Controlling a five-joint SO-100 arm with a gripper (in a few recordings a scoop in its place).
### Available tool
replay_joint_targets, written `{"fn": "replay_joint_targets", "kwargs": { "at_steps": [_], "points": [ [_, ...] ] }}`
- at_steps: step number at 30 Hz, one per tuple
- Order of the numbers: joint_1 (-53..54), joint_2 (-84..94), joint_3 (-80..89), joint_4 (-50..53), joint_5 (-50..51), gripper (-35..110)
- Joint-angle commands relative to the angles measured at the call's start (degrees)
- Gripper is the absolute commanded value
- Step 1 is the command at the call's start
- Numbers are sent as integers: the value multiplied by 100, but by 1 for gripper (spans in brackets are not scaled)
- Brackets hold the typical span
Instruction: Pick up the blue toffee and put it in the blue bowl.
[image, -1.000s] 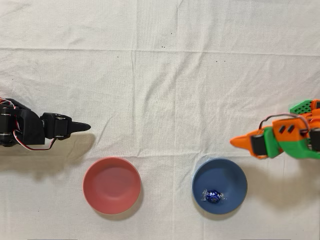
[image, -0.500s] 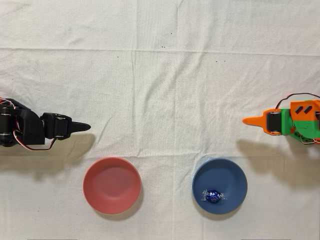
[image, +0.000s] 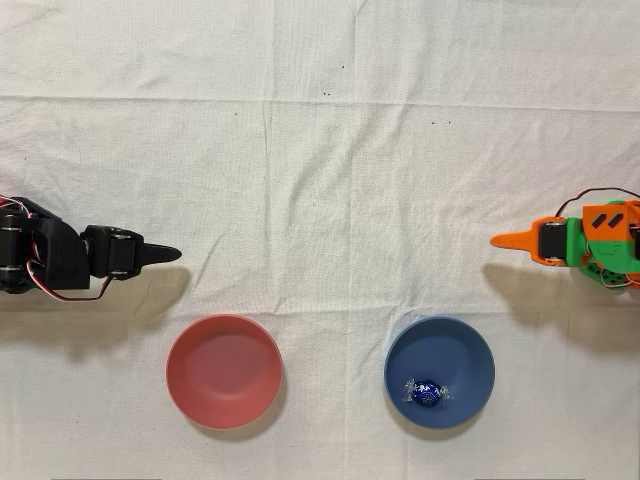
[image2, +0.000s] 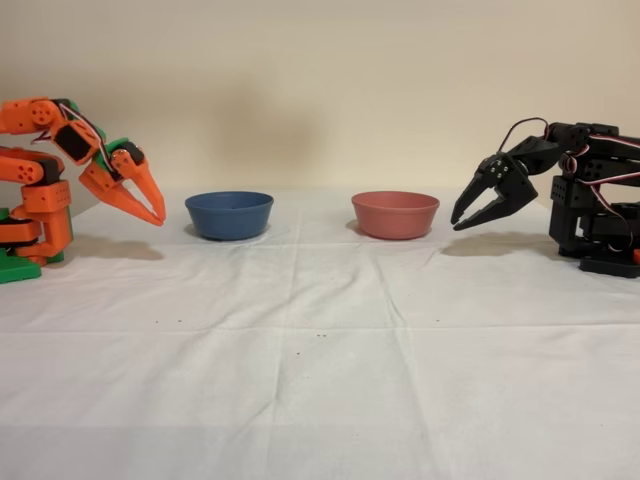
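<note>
While we look down from the overhead view, we find the orange gripper (image: 503, 240) at the right edge of the cloth-covered table (image: 320, 150), its jaws drawn to a single point and holding nothing — they read as closed from above. Below and to the left of those jaws, well apart from them, sits the blue bowl (image: 463, 350), and the blue toffee (image: 427, 393) lies inside it, near the lower part of the bowl's floor. Farther left of the jaws, beyond the blue bowl, rests the pink-red bowl (image: 223, 371), and the idle black arm (image: 60, 262) stands at the far left edge.

From the fixed view, the gripper (image2: 156, 218) hangs at the left, its jaws pointing down and to the right with the tips nearly together — empty, above the cloth. The blue bowl (image2: 229, 214) stands just to the right of the jaw tips, apart from them. The pink-red bowl (image2: 395, 214) sits farther right.
</note>
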Motion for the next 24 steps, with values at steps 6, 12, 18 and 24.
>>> {"fn": "replay_joint_targets", "kwargs": {
  "at_steps": [6, 12, 18, 24],
  "points": [
    [97, 694, 598, 9, -149, 0],
    [0, 1222, 782, 536, -149, 0],
    [35, 1362, 870, 773, -264, 0],
    [-53, 1362, 870, 888, -290, 0]
  ]
}}
